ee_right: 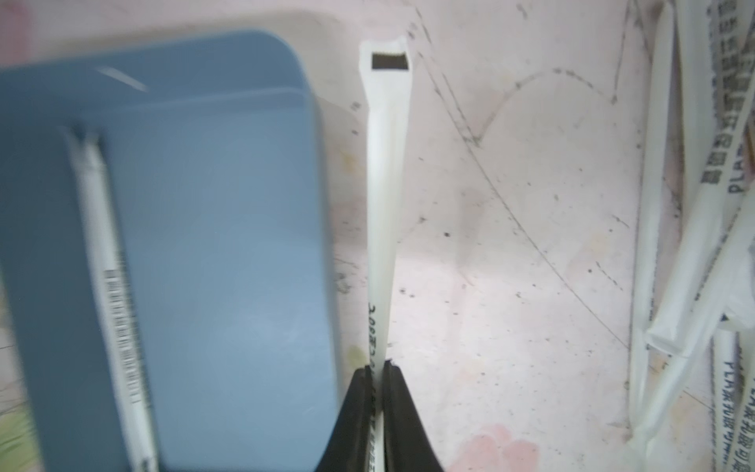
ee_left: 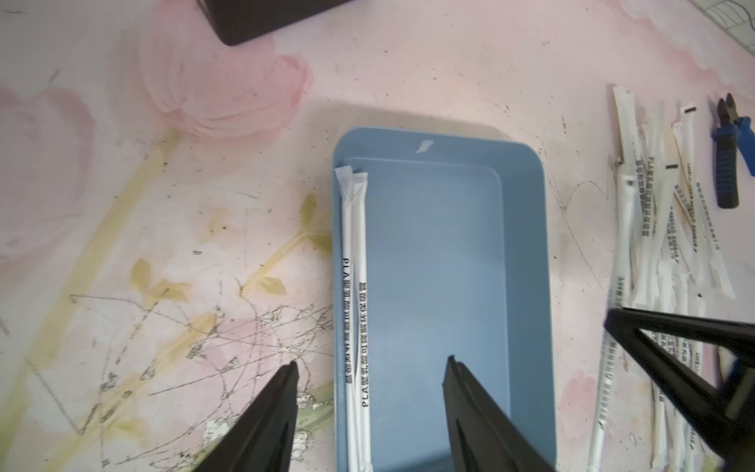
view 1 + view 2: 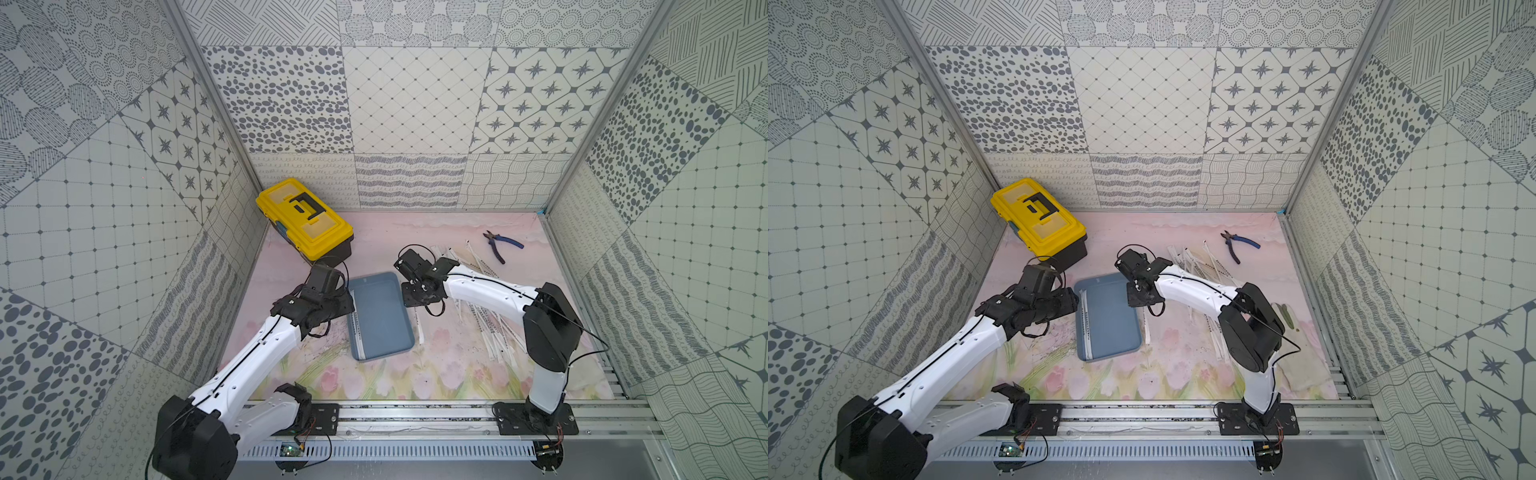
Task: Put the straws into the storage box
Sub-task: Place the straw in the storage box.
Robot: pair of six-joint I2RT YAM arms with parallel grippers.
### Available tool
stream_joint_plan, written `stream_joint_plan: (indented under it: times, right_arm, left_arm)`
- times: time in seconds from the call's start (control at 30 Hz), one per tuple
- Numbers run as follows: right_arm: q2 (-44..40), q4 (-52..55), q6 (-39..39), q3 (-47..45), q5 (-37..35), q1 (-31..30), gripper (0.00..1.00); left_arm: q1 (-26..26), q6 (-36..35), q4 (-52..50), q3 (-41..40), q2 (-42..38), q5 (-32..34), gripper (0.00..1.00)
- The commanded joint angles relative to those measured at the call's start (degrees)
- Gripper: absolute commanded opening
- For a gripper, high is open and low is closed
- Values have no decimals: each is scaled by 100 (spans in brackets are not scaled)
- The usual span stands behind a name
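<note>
A table covered with a pink floral mat is enclosed by patterned walls. A yellow toolbox with a black handle is placed at the far left corner, lid closed. The storage box is set flat near the middle of the table, between the two arms, with its long sides running away from the robot base. Most of the straws are heaped loosely on the table to the right of the storage box, partly covered by the right arm in both top views. Blue-handled pliers are laid on the table beyond that heap, towards the far right corner. The left gripper is positioned above the left long wall of the storage box; its fingers are spread apart and nothing is gripped between them. The right gripper is positioned just outside the right long wall of the storage box; its fingers are pressed onto a single straw. Two wrapped straws are laid side by side inside the storage box, against its left long wall. The single straw is aligned parallel to the right long wall, outside the storage box; contact with the table cannot be determined.
</note>
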State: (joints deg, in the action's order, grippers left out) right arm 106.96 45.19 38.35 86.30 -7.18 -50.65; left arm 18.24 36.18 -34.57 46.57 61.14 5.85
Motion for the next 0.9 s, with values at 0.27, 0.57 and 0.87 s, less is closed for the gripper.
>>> stream_joint_plan:
  times: [0.27,0.57,0.87]
  right_arm:
    - [1571,-755,568,1290,1208,-690,12]
    - [2367,-923,866,1713,1362,-788,12]
    - [2421,-887,899,1813,1262,-801,18]
  left_arm:
    - [-361,-235,-490,-146,-227,197,61]
    - [-356,-59,-263,-312,-173,-107,59]
    - [-352,-11,-187,-352,-42,-202,59]
